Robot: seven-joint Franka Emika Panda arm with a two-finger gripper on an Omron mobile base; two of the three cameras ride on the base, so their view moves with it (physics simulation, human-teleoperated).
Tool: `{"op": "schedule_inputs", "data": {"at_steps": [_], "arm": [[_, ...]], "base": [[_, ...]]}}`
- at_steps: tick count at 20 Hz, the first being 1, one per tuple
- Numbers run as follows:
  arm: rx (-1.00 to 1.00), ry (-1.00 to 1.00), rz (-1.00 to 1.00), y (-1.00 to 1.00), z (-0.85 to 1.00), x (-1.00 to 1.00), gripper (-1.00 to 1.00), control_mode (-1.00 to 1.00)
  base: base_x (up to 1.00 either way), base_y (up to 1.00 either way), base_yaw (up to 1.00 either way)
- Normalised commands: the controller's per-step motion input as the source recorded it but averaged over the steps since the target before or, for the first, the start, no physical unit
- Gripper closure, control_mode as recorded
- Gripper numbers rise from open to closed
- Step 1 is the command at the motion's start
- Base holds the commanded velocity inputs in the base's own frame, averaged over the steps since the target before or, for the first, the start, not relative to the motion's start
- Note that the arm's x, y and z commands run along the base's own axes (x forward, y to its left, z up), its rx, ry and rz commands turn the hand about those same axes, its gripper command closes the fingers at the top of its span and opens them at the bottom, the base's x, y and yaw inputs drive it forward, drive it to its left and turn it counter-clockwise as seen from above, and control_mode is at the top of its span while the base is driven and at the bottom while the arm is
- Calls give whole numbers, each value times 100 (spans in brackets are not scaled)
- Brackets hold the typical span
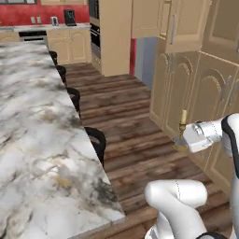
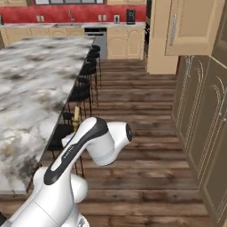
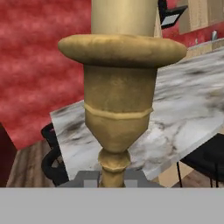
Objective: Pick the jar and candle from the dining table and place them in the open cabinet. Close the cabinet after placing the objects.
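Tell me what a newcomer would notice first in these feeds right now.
The candle looms large in the hand view, its brass-gold holder clamped at the stem by the tool. From the left base view it hangs upright over the wooden floor, between the marble dining table and the tan cabinet. Dark stools line the table's edge.

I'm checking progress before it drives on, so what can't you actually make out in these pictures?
- Jar: whereabouts can't be told.
- Candle: hand view cuts off its top; in the left base view the gripper covers part of its stem.
- Cabinet: interior hidden behind its door.
- Fingertip contact: the candle's stem hides it in the hand view.
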Motion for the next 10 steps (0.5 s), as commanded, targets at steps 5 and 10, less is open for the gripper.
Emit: {"op": "schedule_inputs", "data": {"at_steps": [5, 10], "arm": [[0, 0, 0, 0, 0, 0, 100, 100], [0, 0, 0, 0, 0, 0, 100, 100]], "base": [[0, -40, 47], [-9, -76, 34]]}}
